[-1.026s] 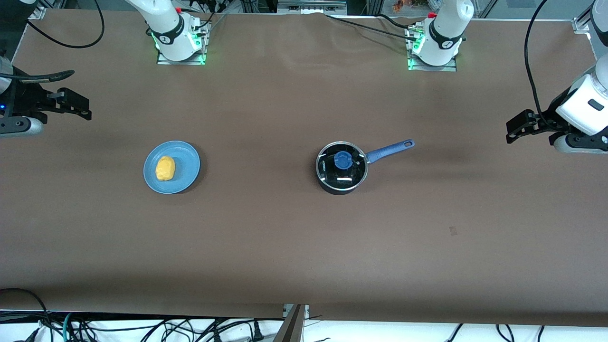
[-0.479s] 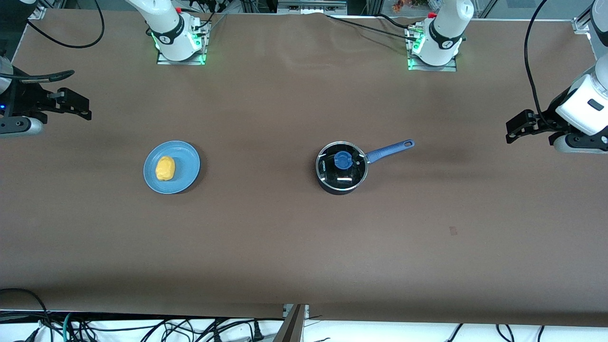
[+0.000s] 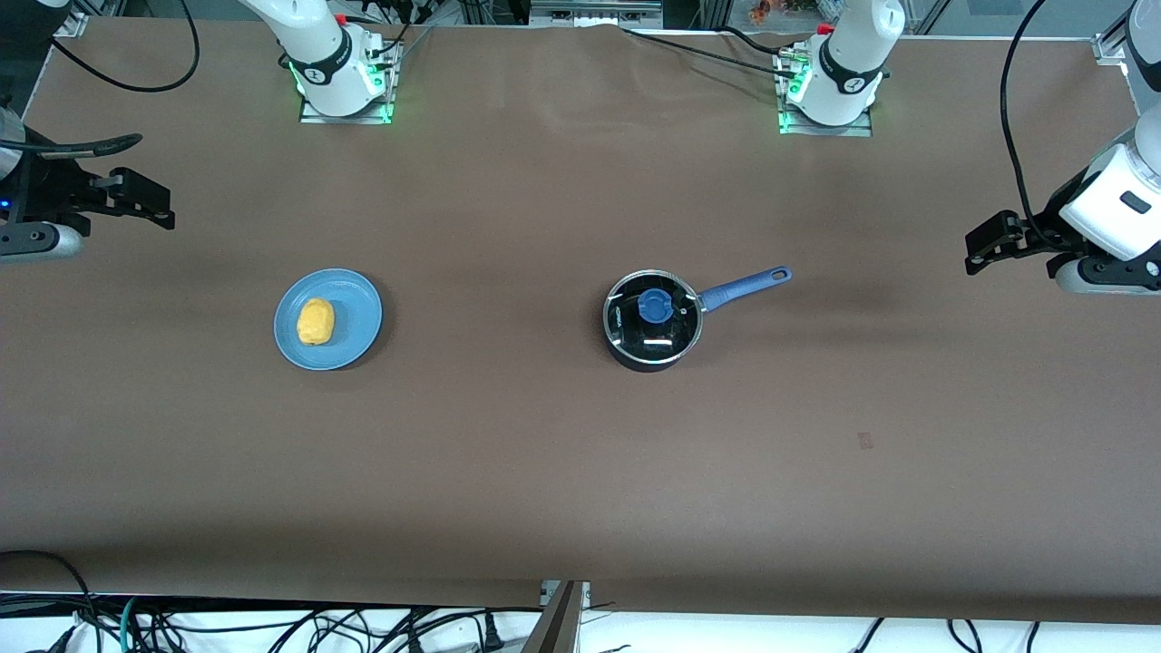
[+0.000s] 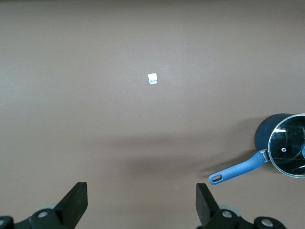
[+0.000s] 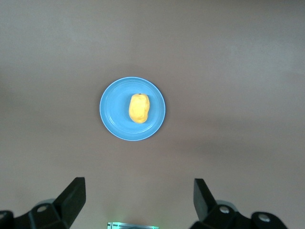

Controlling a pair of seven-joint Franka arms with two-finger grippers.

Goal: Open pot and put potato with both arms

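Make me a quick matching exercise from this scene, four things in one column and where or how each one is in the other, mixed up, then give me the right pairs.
Things:
1. potato
2. glass lid
3. left gripper
4. right gripper

States:
A. open, up over the table at the right arm's end
B. lying on the blue plate
C. open, up over the table at the left arm's end
D. closed on the pot, blue knob on top

Pairs: 1-B, 2-D, 3-C, 4-A

Black saucepan (image 3: 652, 334) with blue handle (image 3: 744, 285) and blue lid knob (image 3: 654, 307); yellow-orange potato (image 3: 316, 321) on plain blue plate (image 3: 356, 326); brown table (image 3: 544, 453); white arms, black grippers.
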